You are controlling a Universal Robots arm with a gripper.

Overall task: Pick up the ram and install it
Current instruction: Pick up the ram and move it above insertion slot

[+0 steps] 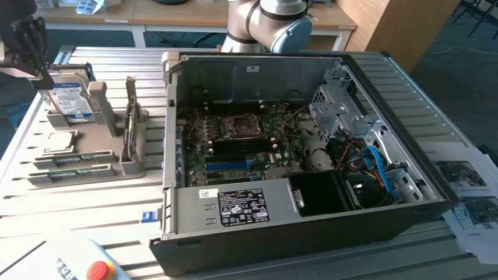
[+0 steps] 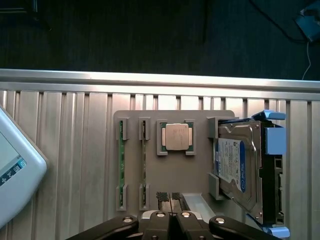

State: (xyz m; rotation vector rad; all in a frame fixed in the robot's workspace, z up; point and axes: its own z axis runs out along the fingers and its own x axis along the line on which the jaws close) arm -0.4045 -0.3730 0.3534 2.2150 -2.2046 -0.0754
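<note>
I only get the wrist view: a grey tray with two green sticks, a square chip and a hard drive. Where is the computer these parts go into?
Observer: An open computer case lies on the table beside the tray, on the exterior view's right of it.
Operator: Is anything covering its inside?
Observer: No. Its side panel is off and the motherboard faces up.
Operator: And where does the arm itself stand?
Observer: The robot arm rises behind the case, at its far side.
</note>
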